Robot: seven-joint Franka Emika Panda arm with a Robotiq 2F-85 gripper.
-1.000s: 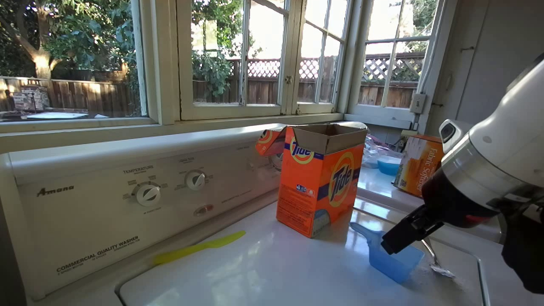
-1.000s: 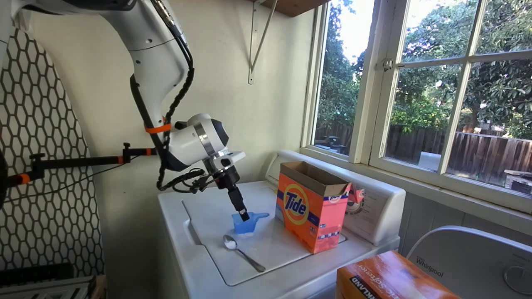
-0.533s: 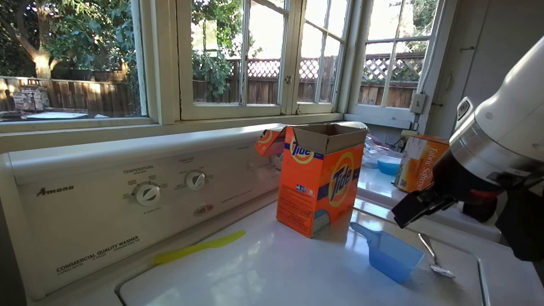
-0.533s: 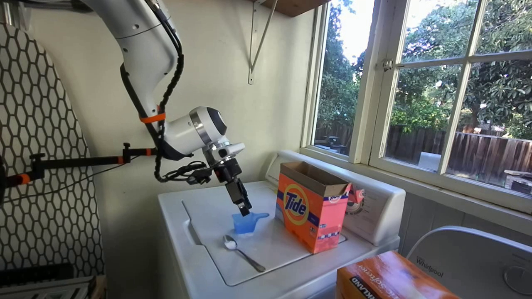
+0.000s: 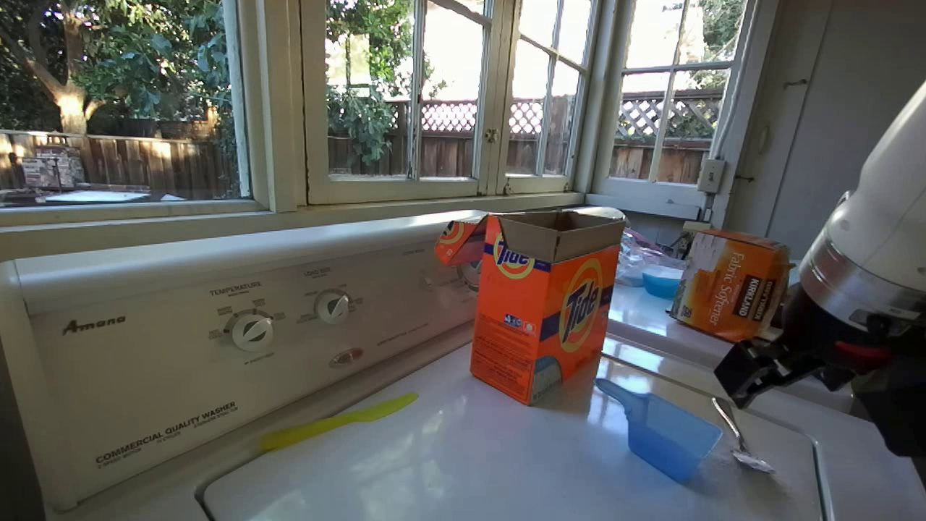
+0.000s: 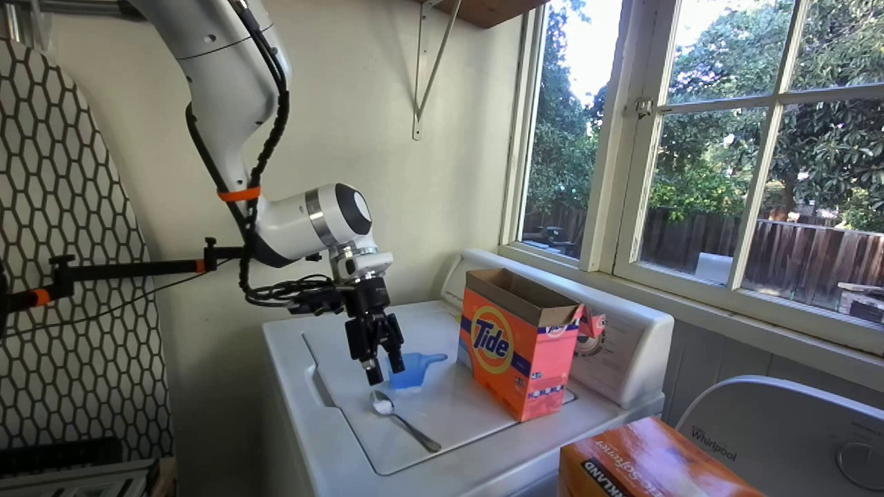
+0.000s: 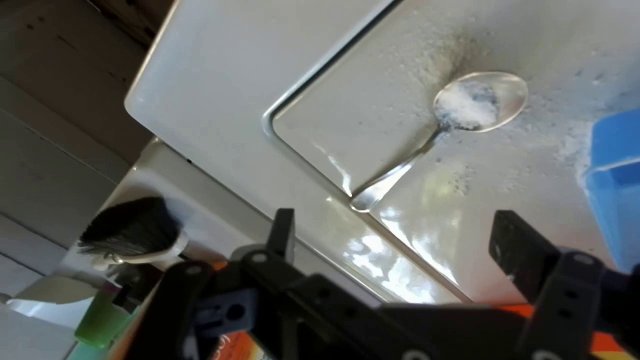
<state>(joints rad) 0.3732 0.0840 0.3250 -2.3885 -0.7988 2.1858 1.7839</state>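
Observation:
My gripper [image 7: 397, 237] stands open, its fingers wide apart with nothing between them. In an exterior view the gripper [image 6: 385, 367] hangs above the washer lid, near the bowl end of a metal spoon [image 6: 417, 436]. White powder fills part of the spoon [image 7: 470, 105] in the wrist view, and its handle reaches toward the gap between the fingers. A blue scoop [image 7: 622, 200] is cut off at the right of that view. In an exterior view the blue scoop [image 5: 669, 438] lies on the lid, handle toward the orange Tide box [image 5: 571, 318], whose top is open.
A yellow utensil [image 5: 340, 423] lies by the control panel [image 5: 173, 347]. Beyond the washer are a fabric softener box [image 5: 723, 289] and a blue container [image 5: 660, 281]. A black brush [image 7: 132, 230] shows in the wrist view. Loose powder dots the lid.
My gripper has lifted away from the blue scoop, moved over toward the spoon and turned, so both fingers now show apart. Scoop, spoon and boxes have stayed put.

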